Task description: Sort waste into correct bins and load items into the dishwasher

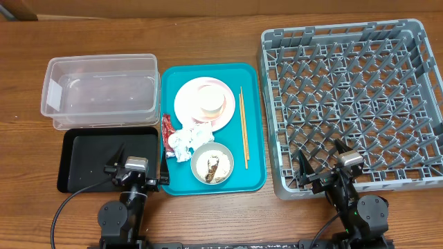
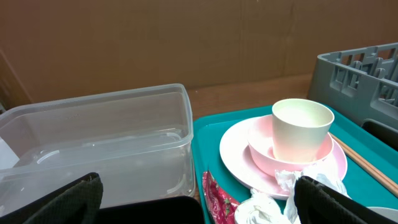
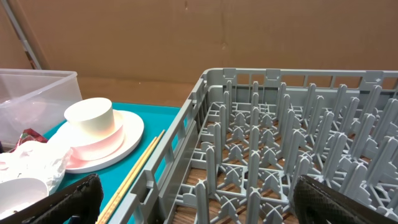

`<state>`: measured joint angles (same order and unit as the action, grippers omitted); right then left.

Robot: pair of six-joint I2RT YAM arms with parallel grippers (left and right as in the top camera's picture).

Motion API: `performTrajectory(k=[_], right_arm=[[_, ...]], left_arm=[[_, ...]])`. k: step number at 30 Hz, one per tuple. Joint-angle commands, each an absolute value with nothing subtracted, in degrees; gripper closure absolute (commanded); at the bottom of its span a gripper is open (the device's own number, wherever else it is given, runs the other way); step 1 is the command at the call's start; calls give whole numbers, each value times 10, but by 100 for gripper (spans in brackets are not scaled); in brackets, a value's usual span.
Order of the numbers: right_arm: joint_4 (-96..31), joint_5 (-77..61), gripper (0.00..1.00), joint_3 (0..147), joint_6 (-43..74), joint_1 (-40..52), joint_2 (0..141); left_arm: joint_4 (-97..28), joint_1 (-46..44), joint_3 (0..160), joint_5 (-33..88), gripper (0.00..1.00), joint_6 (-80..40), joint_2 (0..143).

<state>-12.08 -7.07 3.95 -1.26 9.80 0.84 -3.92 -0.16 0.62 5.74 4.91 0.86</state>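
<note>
On the teal tray [image 1: 252,124] a pale pink plate [image 1: 187,104] holds a pink bowl with a white cup [image 1: 211,104] in it. Crumpled white napkins [image 1: 183,143], a red wrapper [image 1: 168,128], a white bowl of rice and scraps [image 1: 212,164] and chopsticks [image 1: 243,124] lie there too. The clear tub [image 1: 100,86] and black tray [image 1: 90,162] are at the left, the grey dish rack [image 1: 353,97] at the right. My left gripper [image 1: 135,181] is open and empty over the black tray's near right corner; its view shows the cup [image 2: 301,127]. My right gripper [image 1: 339,176] is open and empty at the rack's near edge.
The clear tub sits on the table. Bare wooden table [image 1: 28,159] lies along the left and near sides. A brown wall [image 3: 186,37] stands behind the table.
</note>
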Motion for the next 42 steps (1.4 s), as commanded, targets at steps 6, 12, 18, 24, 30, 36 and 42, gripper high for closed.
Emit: performTrajectory(k=[6, 12, 18, 24, 30, 36, 42], right_arm=[[-120, -71, 0, 37, -13, 100, 2], [-120, -71, 0, 37, -13, 100, 2], [-120, -71, 0, 37, -13, 100, 2], [-120, -71, 0, 37, -13, 100, 2], [-120, -71, 0, 37, -13, 100, 2], [-120, -71, 0, 37, -13, 100, 2], [-120, -71, 0, 37, -13, 100, 2]], left_arm=[[-40, -4, 3, 54, 0, 60, 3], [-40, -4, 3, 59, 0, 60, 3], [-39, -4, 3, 60, 0, 60, 3], [-46, -4, 13, 74, 0, 8, 3], [-116, -4, 117, 73, 0, -29, 4], [-215, -4, 278, 76, 0, -61, 56], [-387, -4, 509, 140, 0, -60, 232]])
